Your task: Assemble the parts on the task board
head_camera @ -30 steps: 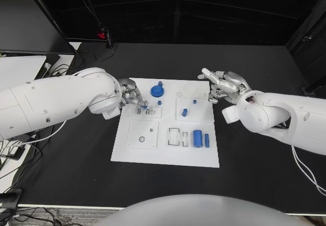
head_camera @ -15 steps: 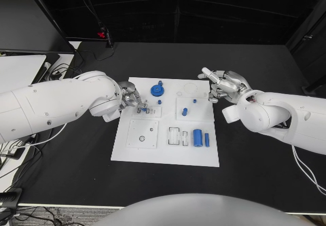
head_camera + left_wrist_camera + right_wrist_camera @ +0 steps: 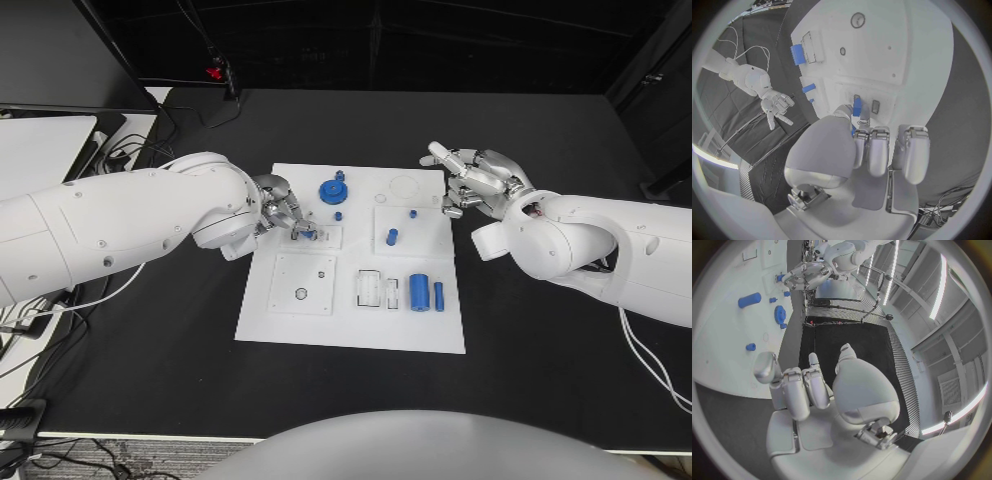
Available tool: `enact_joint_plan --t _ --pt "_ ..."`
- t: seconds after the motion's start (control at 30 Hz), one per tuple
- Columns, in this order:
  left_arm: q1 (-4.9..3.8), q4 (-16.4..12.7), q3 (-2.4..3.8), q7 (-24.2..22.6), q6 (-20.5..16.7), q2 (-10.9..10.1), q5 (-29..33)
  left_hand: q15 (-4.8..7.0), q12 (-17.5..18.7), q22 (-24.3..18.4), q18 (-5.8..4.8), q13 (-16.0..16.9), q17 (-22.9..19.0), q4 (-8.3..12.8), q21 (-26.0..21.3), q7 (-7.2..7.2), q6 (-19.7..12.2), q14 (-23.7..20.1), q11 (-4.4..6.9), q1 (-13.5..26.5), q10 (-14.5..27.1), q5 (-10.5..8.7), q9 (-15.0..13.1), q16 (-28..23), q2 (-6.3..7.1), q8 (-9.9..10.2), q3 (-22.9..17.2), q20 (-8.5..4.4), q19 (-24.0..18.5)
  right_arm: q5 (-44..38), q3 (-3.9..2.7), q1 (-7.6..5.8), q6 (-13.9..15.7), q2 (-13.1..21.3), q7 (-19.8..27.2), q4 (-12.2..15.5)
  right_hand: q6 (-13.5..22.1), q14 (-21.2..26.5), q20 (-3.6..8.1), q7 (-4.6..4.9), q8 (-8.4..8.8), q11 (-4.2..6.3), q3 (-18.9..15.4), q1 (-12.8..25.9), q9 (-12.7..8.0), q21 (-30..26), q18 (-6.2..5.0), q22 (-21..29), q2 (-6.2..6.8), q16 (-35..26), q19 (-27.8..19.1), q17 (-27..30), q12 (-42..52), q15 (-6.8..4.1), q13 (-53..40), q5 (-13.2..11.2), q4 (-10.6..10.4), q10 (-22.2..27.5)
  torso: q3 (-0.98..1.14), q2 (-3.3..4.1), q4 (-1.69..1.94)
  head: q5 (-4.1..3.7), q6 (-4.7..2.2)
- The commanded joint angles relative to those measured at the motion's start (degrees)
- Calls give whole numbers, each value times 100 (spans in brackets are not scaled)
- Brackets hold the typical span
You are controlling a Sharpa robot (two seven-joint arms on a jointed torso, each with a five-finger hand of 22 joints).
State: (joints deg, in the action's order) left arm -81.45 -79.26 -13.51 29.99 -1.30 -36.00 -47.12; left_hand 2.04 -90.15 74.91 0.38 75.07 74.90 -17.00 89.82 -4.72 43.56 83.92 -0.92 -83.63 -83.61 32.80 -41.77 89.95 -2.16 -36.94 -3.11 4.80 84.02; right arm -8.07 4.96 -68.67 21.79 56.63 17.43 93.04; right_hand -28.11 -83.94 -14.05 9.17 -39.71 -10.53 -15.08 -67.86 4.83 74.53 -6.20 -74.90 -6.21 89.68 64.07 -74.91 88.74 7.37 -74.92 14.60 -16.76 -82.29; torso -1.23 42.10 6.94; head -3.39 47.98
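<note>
The white task board [image 3: 361, 330] lies mid-table. My left hand [image 3: 283, 214] reaches over its left side and pinches a small blue part [image 3: 307, 235] between thumb and a finger, right at the slotted block [image 3: 320, 238]. The left wrist view shows the same blue part [image 3: 857, 106] upright at the slots, held by my left hand [image 3: 870, 150]. My right hand [image 3: 473, 185] hovers beside the board's far right edge, fingers apart and holding nothing. A blue gear [image 3: 335, 190], a blue peg [image 3: 392, 238] and a blue cylinder [image 3: 420, 292] sit on the board.
A slim blue bar [image 3: 438, 295] lies next to the cylinder. A square plate with a small hole [image 3: 303, 272] takes up the board's near left. Cables [image 3: 108, 150] trail off the table's left side. Black tabletop [image 3: 548, 360] surrounds the board.
My left hand has shifted slightly and brought the small blue part down onto the slotted block. The right hand has stayed in place.
</note>
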Motion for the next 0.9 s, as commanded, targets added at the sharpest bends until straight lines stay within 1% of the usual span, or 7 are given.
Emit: enact_joint_plan --t 0.03,0.2,0.23,0.47,0.57,0.73,0.9 --pt "-2 7 2 115 35 11 20 17 15 1509 -38 1493 1510 21 18 62 77 608 16 -243 -639 -6 -46 5 -297 -14 -66 -20 598 40 -3 -6 -31 -4 61 13 45 -253 -5 529 -30 -12 -45 26 -7 7 0 -682 -18 31 -48 -1131 -35 36 -855 14 -5 28 1 2 0 6 3" --pt "-1 25 2 137 53 18 18 16 15 1509 -38 1493 1510 22 18 61 72 608 14 -236 -639 -8 -44 5 -298 -9 -69 -19 598 57 -3 -5 -31 -11 63 12 55 -252 -9 531 -48 -15 -66 101 -21 18 -1 -679 -64 32 -60 -1130 -35 40 -851 29 -6 31 5 0 3 13 9" --pt "-1 28 2 141 55 19 18 15 15 1509 -38 1493 1510 22 18 60 69 608 13 -231 -639 -11 -43 5 -300 -5 -71 -19 598 58 -3 -5 -32 -13 64 12 56 -251 -10 532 -49 -16 -68 109 -23 19 -1 -679 -68 32 -61 -1129 -34 40 -851 31 -6 30 4 1 0 14 15" --pt "1 49 2 152 84 27 17 12 15 1509 -38 1493 1510 19 18 55 62 608 10 -209 -639 -15 -41 5 -311 4 -79 -18 598 63 -3 -5 -39 -21 67 9 59 -253 -11 532 -53 -17 -75 127 -26 20 -1 -677 -74 32 -65 -1131 -34 40 -850 33 -5 32 2 -1 2 12 16" --pt "5 47 2 154 102 22 16 12 15 1509 -38 1493 1510 19 18 55 62 608 10 -209 -639 -15 -41 5 -311 4 -79 -18 598 63 -3 -5 -38 -15 68 13 59 -253 -11 532 -53 -17 -75 127 -26 20 -1 -677 -74 32 -65 -1131 -34 40 -850 33 -5 32 5 -1 2 11 24" --pt "13 46 2 129 201 23 16 9 15 1509 -38 1493 1510 19 18 52 56 608 6 -187 -639 -17 -38 5 -327 13 -90 -16 598 64 -3 -5 -40 -18 72 12 62 -250 -12 533 -55 -17 -81 141 -29 24 -1 -678 -78 33 -64 -1128 -34 42 -847 33 -5 34 2 -4 -2 13 25" --pt "21 48 2 126 252 39 16 7 15 1509 -38 1493 1510 19 18 49 51 608 4 -177 -639 -20 -36 5 -335 19 -97 -16 598 64 -3 -5 -42 -21 73 11 62 -250 -12 533 -55 -17 -81 141 -29 24 -1 -678 -78 33 -64 -1128 -34 42 -847 33 -5 34 1 -2 1 8 24"
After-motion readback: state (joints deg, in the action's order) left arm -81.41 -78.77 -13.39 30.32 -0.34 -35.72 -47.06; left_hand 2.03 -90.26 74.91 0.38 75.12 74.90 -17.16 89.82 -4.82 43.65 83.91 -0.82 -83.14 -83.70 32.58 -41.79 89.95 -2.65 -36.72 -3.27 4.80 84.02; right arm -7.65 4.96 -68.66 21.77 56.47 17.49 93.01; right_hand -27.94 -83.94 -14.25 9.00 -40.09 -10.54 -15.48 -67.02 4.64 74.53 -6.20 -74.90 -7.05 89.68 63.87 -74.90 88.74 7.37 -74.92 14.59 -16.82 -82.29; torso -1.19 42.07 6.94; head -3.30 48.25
